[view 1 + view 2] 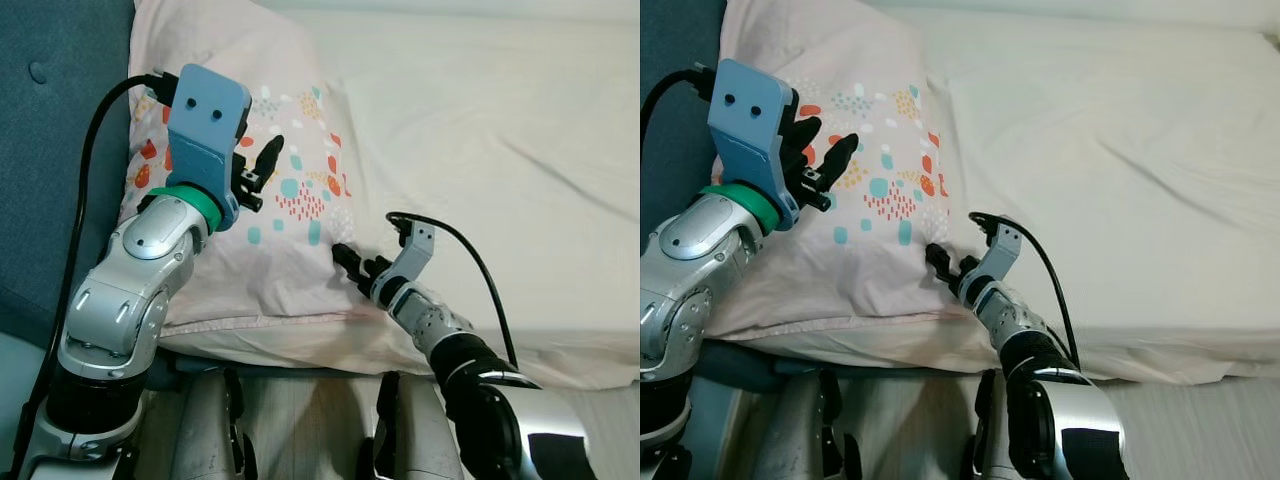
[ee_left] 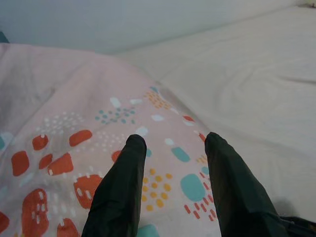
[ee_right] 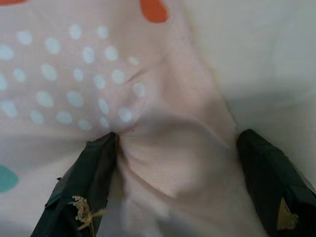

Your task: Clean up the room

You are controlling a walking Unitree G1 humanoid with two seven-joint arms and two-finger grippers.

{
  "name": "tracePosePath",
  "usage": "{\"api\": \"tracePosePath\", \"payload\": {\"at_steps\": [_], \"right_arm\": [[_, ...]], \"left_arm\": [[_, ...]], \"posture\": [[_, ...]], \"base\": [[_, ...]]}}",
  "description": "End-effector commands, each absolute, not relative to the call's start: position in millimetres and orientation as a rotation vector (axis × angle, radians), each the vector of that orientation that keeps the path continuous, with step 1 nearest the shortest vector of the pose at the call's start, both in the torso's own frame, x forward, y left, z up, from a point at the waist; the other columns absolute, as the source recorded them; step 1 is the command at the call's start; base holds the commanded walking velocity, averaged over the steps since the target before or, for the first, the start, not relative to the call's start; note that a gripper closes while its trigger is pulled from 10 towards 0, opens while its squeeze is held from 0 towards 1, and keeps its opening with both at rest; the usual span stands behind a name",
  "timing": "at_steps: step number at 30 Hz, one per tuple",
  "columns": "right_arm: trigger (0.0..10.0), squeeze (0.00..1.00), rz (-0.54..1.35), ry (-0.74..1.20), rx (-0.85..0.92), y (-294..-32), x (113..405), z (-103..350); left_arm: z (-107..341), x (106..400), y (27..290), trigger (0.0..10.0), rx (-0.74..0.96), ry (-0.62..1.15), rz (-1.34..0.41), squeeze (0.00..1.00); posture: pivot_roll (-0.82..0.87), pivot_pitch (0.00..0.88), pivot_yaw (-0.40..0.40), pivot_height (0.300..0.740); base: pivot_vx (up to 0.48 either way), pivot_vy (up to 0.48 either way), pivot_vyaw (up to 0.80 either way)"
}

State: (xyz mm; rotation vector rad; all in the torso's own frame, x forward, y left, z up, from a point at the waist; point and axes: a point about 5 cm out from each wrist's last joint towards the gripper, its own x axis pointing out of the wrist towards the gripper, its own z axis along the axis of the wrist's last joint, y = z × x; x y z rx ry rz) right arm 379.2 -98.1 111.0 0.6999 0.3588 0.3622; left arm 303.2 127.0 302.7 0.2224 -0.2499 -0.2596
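Right gripper (image 1: 352, 262): low on the bed, its two black fingers spread apart and pushed into the right edge of the soft pink pillow with orange and teal spots (image 1: 240, 250).
Right fingers (image 3: 84, 182): one presses a dent into the pink cloth, the other sits at the seam where the pillow meets the sheet. They are not closed on anything.
Left gripper (image 1: 262, 165): up in the air over the top part of the pillow, fingers apart, holding nothing.
Pillow: lies flat at the head of the bed, next to the dark blue padded headboard (image 1: 50, 140).
Cream bed sheet (image 1: 500, 150): wrinkled, spread out to the right of the pillow.
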Motion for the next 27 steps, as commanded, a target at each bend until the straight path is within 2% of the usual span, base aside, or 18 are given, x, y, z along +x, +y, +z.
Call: {"api": "tracePosePath", "payload": {"at_steps": [1,2,3,7,19,20,23,27], "right_arm": [[3.4,0.00,0.466,0.409,0.803,-82,370,102],[3.4,0.00,0.466,0.409,0.803,-82,370,102],[0.0,0.00,0.534,0.387,0.833,-76,370,108],[0.0,0.00,0.578,0.362,0.861,-74,371,112],[0.0,0.00,0.469,0.354,0.817,-98,372,103],[0.0,0.00,0.561,0.358,0.749,-93,367,101],[0.0,0.00,0.673,0.362,0.711,-84,361,98],[0.0,0.00,0.716,0.356,0.725,-83,357,95]], "left_arm": [[303,298,128,10.0,0.222,-0.255,-0.255,0.00],[303,298,128,10.0,0.222,-0.255,-0.255,0.00],[303,297,130,10.0,0.222,-0.252,-0.246,0.00],[304,297,133,10.0,0.223,-0.245,-0.232,0.00],[302,300,131,10.0,0.220,-0.226,-0.224,0.00],[300,301,133,10.0,0.218,-0.219,-0.215,0.00],[300,301,133,10.0,0.214,-0.215,-0.210,0.00],[299,303,133,10.0,0.211,-0.210,-0.207,0.00]], "posture": [[0.23,0.283,0.002,0.575],[0.23,0.283,0.002,0.575],[0.23,0.285,0.001,0.575],[0.23,0.286,0.003,0.575],[0.20,0.274,0.018,0.575],[0.20,0.273,0.018,0.575],[0.19,0.272,0.018,0.575],[0.18,0.273,0.018,0.575]], "base": [[0.000,0.000,0.00],[0.000,0.000,0.00],[0.000,0.000,0.00],[0.000,0.000,0.00],[0.000,0.000,0.00],[0.000,0.000,0.00],[0.000,0.000,0.00],[0.000,0.000,0.00]]}}
